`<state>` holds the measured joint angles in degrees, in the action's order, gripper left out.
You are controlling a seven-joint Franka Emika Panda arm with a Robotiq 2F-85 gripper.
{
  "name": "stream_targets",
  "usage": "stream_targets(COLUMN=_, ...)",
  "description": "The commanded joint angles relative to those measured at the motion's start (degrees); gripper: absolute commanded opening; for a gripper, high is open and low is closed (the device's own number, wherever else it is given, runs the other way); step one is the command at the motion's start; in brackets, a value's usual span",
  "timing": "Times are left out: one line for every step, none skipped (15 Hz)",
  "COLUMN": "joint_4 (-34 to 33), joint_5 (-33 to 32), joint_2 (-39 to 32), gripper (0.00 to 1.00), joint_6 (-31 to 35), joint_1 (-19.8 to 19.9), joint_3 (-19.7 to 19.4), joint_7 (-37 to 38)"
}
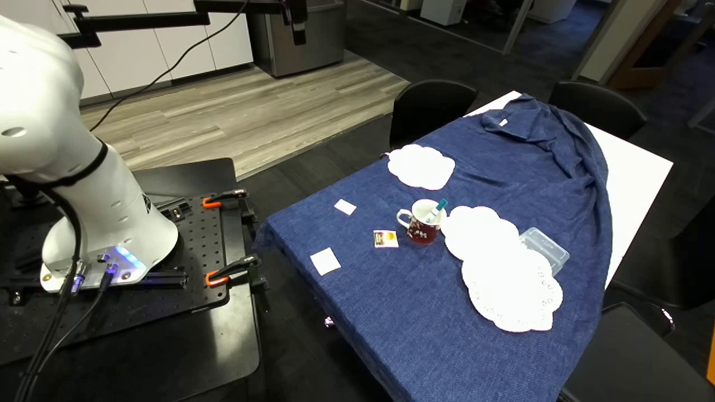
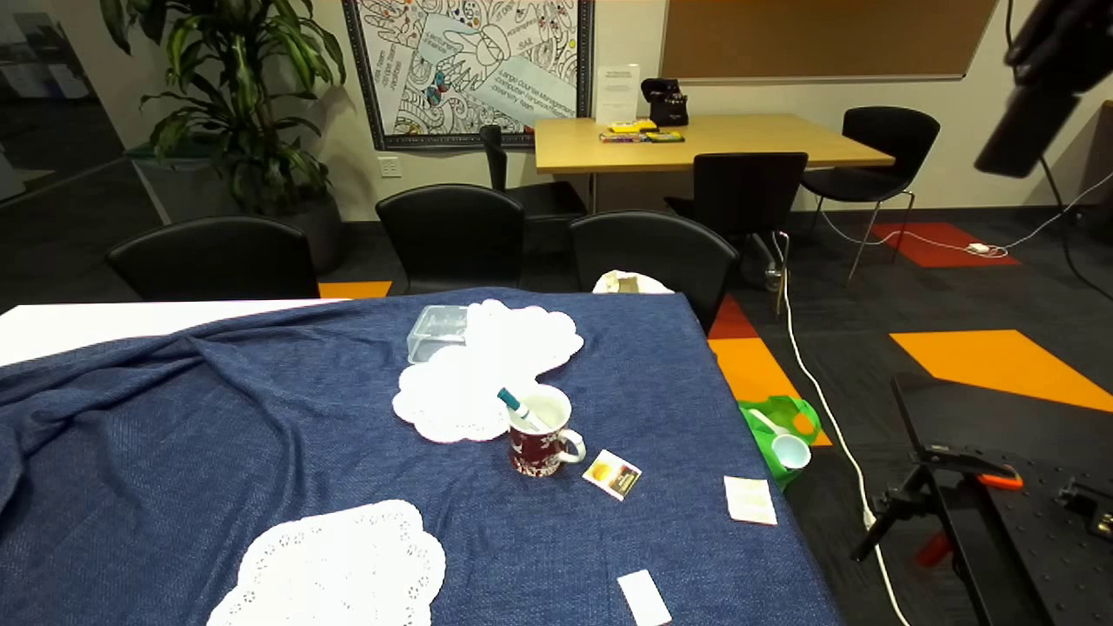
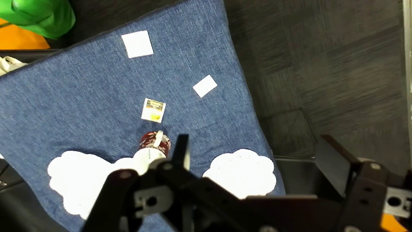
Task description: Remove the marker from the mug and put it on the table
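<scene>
The mug is dark red with a pale floral pattern, white inside, and stands upright on the table, which is draped in blue cloth. It also shows in an exterior view and in the wrist view. The marker, with a teal end and whitish body, leans inside the mug with its teal end above the rim; it shows likewise in an exterior view. In the wrist view the marker is hard to make out. My gripper is open and empty, high above the table, the mug well below the level of its fingers.
White scalloped doilies lie on the cloth, some touching or close by the mug. A clear plastic box sits beyond them. A printed packet and white squares lie nearby. Black chairs surround the table.
</scene>
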<state>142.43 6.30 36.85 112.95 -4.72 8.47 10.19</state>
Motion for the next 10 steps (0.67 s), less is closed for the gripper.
stream_targets(joint_4=-2.39, joint_5=-1.78, joint_2=-6.45, gripper=1.00, joint_6=4.92, joint_1=2.05, joint_3=-1.93, joint_7=-0.96)
stream_targets(joint_4=-2.73, joint_5=-2.25, joint_2=-8.09, gripper=1.00, joint_6=6.72, joint_1=2.43, joint_3=-2.44, joint_7=-0.97)
stream_targets(joint_4=-3.27, joint_5=-2.86, joint_2=-9.74, gripper=1.00, joint_6=8.19, joint_1=2.88, joint_3=-2.81, joint_7=-0.81)
stream_targets(joint_4=-3.84, joint_5=-3.27, joint_2=-11.55, gripper=1.00, joint_6=9.68, joint_1=3.18, joint_3=-3.24, joint_7=-0.92)
stream_targets(joint_4=-4.57, joint_5=-3.95, joint_2=-13.25, gripper=1.00, joint_6=11.03, joint_1=3.59, joint_3=-3.52, joint_7=-0.86)
stream_targets(joint_4=-5.44, joint_5=-4.81, joint_2=-15.08, gripper=1.00, joint_6=12.18, joint_1=4.01, joint_3=-3.68, joint_7=-0.61)
stream_targets(joint_4=-6.37, joint_5=-5.72, joint_2=-16.80, gripper=1.00, joint_6=13.21, joint_1=4.33, joint_3=-3.84, joint_7=-0.58)
stream_targets(joint_4=-7.48, joint_5=-6.70, joint_2=-18.64, gripper=1.00, joint_6=13.99, joint_1=4.77, joint_3=-3.94, joint_7=-0.35)
stream_targets(joint_4=-8.63, joint_5=-7.55, joint_2=-20.40, gripper=1.00, joint_6=14.40, joint_1=5.03, joint_3=-4.14, joint_7=-0.35)
stream_targets(joint_4=-9.65, joint_5=-8.54, joint_2=-22.00, gripper=1.00, joint_6=14.79, joint_1=5.38, joint_3=-4.15, joint_7=0.01)
